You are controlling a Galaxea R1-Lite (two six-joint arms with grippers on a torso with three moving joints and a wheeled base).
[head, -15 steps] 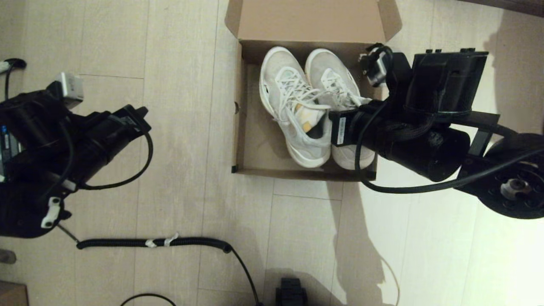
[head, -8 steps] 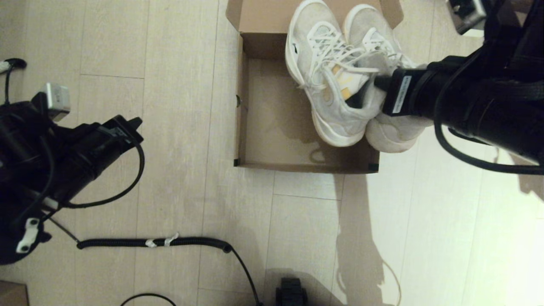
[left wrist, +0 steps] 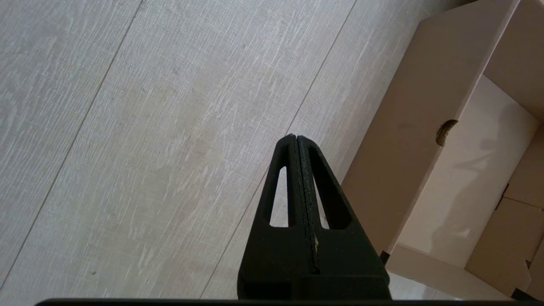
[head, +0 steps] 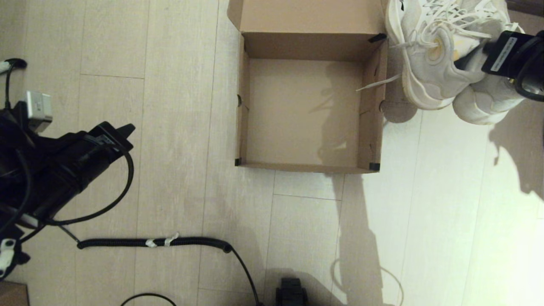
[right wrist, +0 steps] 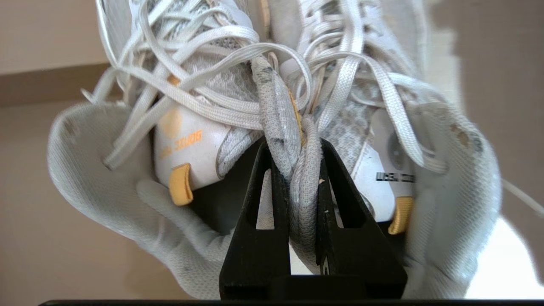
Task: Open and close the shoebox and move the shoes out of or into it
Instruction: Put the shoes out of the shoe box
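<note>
The brown cardboard shoebox (head: 306, 168) stands open on the floor, its lid folded back at the far side and its inside bare. Both white sneakers (head: 429, 63) hang together just beyond the box's right wall, held off the floor at the far right. My right gripper (right wrist: 294, 146) is shut on the two inner collars of the shoes (right wrist: 293, 178), pinched side by side; laces and yellow tags show around the jaws. My left gripper (left wrist: 296, 138) is shut on nothing, low over the floor left of the shoebox (left wrist: 408, 140).
A coiled black cable (head: 153, 242) lies on the pale plank floor in front of the box, to its left. A black device (head: 291, 292) sits at the near edge. A brown box corner (head: 12, 294) shows at the near left.
My right gripper has lifted both shoes out of the box and carried them rightward, past its right wall. The box now holds nothing. The left arm has drawn back slightly.
</note>
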